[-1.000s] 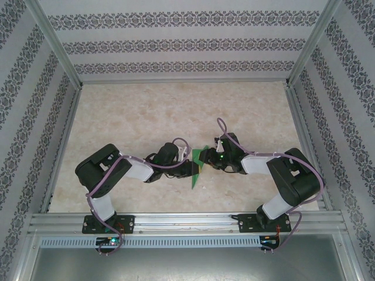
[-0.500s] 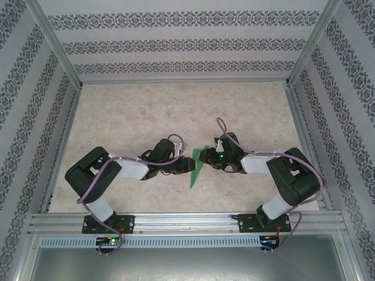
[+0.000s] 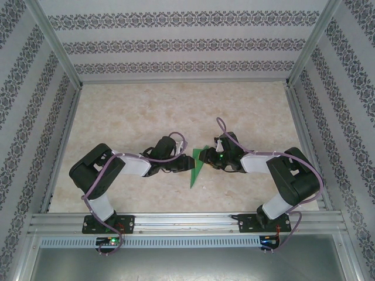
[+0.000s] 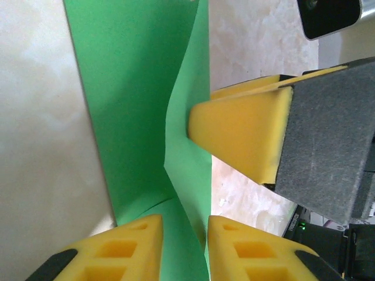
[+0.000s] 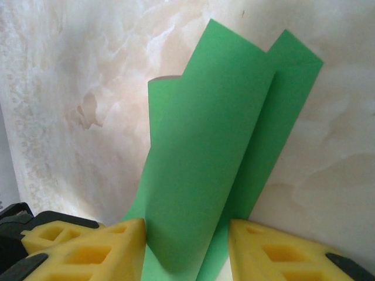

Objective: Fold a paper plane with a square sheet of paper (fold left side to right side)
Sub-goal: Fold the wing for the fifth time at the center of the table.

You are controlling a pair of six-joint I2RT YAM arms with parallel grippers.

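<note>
While both arms (image 3: 170,161) lean inward, paper (image 3: 196,167) sits between them.

marbled table (image 3: 146,111), patterned walls (image 3: 176,44), metal frame (image 3: 187,222)

Green paper's (image 5: 205,152) near end, cropped

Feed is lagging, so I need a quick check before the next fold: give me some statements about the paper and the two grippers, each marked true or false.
1. The square sheet of paper is green. True.
2. The paper lies fully flat on the table. False: a flap curls up off the surface.
3. The right gripper has paper between its fingers. True.
4. The left gripper is far away from the paper. False: a raised fold stands between its fingers.
5. A finished plane sits at the table's far edge. False: the only paper lies between the arms.
</note>
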